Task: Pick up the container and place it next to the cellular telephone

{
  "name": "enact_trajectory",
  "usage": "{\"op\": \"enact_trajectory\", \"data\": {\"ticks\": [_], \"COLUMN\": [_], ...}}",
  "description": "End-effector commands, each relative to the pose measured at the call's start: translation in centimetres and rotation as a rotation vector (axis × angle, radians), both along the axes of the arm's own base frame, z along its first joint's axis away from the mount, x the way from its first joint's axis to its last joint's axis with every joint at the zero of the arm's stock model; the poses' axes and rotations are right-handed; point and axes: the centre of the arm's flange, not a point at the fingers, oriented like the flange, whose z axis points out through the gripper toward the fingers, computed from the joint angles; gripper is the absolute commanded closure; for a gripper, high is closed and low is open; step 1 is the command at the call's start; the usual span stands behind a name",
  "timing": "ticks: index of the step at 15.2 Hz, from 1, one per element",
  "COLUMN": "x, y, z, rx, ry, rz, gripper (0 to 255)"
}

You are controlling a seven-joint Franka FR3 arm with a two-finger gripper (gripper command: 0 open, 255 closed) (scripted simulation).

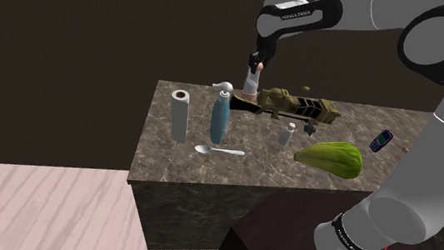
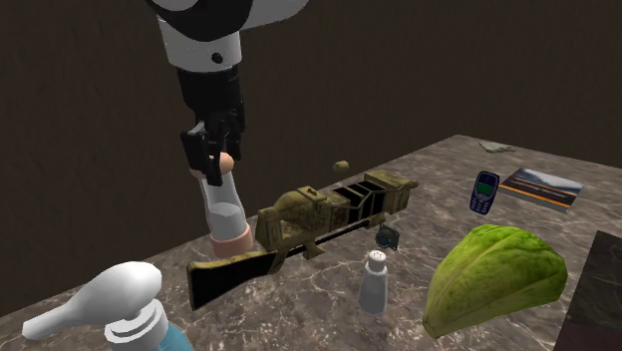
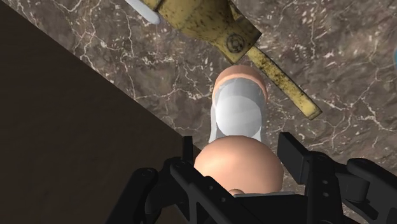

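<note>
The black two-finger end effector point(image 3: 238, 153) was clamped on the rounded pink cap of the container point(image 2: 227, 214), an upright bottle with a clear, whitish body and a pink base. The bottle stood just beside the stock end of the long olive-brown, weapon-shaped toy point(image 2: 319, 214), on the toy's wall side. I could not tell whether its base touched the dark marbled worktop point(image 2: 329, 299). On that side of the toy the worktop's edge ran close past the bottle, with a dark wall beyond it, so little surface was left there. The dark blue cellular telephone point(image 2: 484, 191) lay well apart from the toy, past its boxy muzzle end, with bare marble between the two. A flat book point(image 2: 541, 186) lay further out from the toy than the telephone. On the toy's other long side stood a small white shaker point(image 2: 374, 282), near its middle, and a large ribbed green gourd point(image 2: 493, 274) lay opposite the muzzle end.
</note>
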Motion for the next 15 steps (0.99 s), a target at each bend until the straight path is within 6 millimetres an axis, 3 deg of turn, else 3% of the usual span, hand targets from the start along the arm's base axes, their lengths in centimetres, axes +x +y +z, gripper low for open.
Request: {"op": "enact_trajectory", "data": {"ticks": [1, 15], "x": [0.0, 0.0], "y": [0.0, 0.0], "z": [1.1, 8.5], "rx": [0.0, 0.0], "ry": [0.0, 0.0], "rz": [0.0, 0.0], "gripper": [255, 255]}}
